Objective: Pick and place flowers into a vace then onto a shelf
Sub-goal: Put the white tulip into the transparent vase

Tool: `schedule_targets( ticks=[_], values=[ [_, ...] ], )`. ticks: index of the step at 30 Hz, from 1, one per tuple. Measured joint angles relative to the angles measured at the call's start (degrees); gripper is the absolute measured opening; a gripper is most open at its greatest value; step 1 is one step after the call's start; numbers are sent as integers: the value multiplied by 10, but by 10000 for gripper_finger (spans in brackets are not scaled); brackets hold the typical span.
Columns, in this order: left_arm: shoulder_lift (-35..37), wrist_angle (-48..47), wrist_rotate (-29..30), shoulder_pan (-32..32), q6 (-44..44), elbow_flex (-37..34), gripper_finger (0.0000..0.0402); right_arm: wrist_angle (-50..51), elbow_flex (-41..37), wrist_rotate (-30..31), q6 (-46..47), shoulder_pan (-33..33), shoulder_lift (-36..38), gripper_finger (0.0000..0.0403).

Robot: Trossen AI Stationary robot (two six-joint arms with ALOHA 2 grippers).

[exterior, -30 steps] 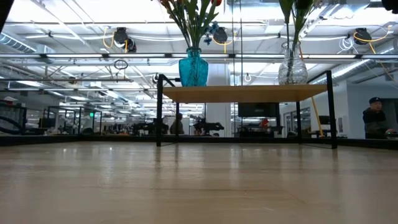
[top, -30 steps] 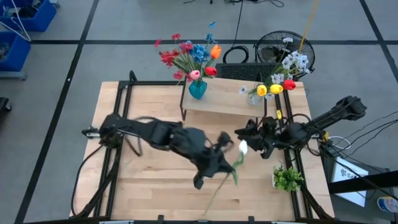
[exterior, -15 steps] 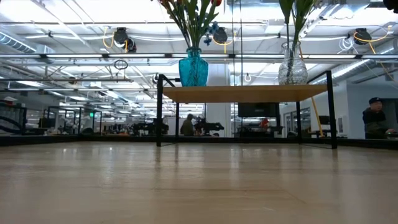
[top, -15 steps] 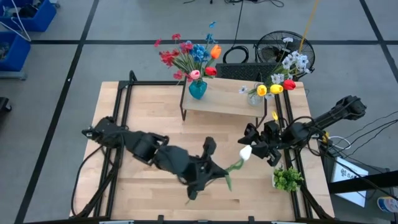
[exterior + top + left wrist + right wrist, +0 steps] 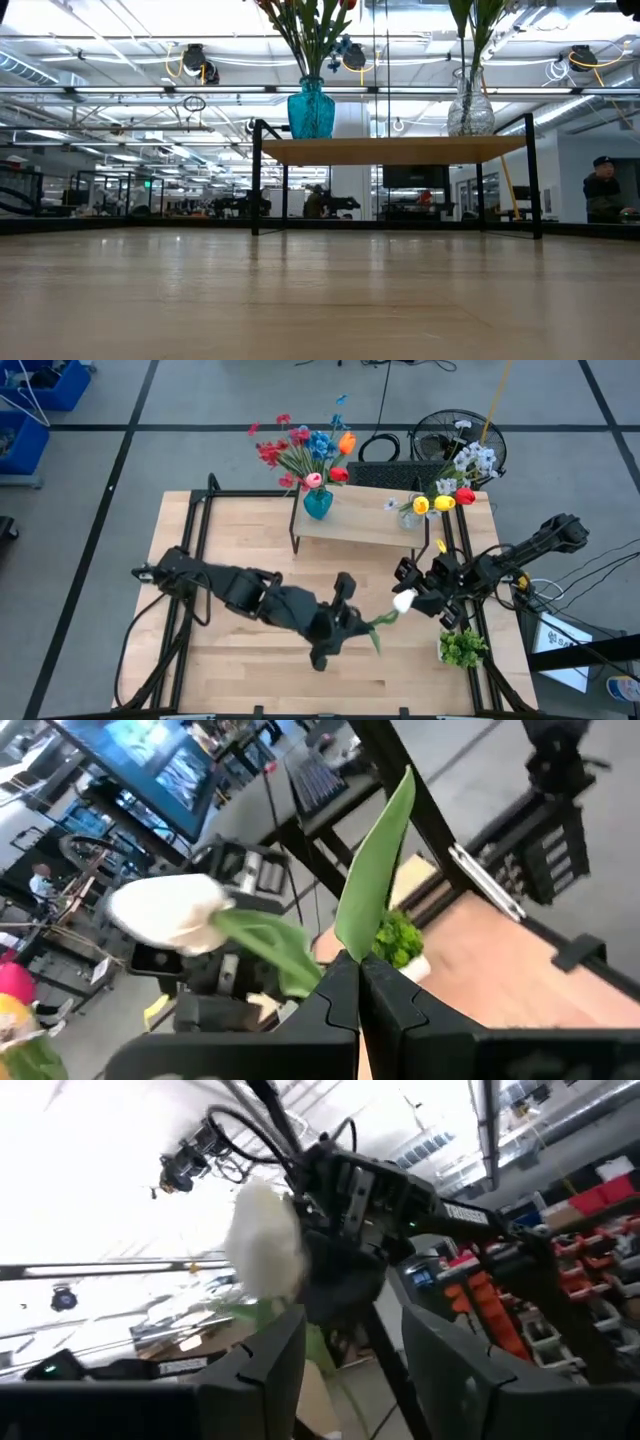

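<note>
Right, left pincer (image 5: 352, 622) is clamped tight on the green stem of a single white-blossomed artificial flower (image 5: 403, 600), held above the front-middle of the light-wood surface (image 5: 230, 540). In the left wrist view the dark fingers (image 5: 340, 995) are pressed together on the stem, long green leaf sticking up past them, white bloom (image 5: 168, 910) off to one side.

Right pincer (image 5: 425, 598) sits just beside that bloom, fingers parted about halfway, holding nothing. Right wrist view shows the white blossom (image 5: 265, 1240) ahead of its two spread fingers (image 5: 270, 1370), with the left arm behind it.

The low light-wood shelf on thin black legs (image 5: 360, 525) stands at the far side of the surface. On it: a teal glass vase (image 5: 318, 503) with red, pink, blue and orange flowers (image 5: 300, 450), and a clear glass vase (image 5: 410, 515) with yellow, red and white ones. A small bushy green clump in a white pot (image 5: 462, 647) sits near the front right edge.
</note>
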State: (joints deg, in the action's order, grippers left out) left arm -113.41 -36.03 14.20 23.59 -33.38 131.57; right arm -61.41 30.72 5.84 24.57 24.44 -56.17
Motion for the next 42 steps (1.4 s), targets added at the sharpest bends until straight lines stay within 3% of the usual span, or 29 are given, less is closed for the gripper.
schedule_targets(
  ticks=[7,28,38,42],
  values=[
    [1,-7,-54,-30,44,1,0,-12,0,1,-36,-1,-2,160],
    [-16,-6,-68,-66,81,1,0,-59,0,-2,-108,-1,-2,160],
    [-37,-9,-148,-87,133,1,0,-61,0,-1,-118,-1,-2,160],
    [-46,9,-142,-98,168,0,3,-60,0,0,-142,-1,-2,139]
  ],
)
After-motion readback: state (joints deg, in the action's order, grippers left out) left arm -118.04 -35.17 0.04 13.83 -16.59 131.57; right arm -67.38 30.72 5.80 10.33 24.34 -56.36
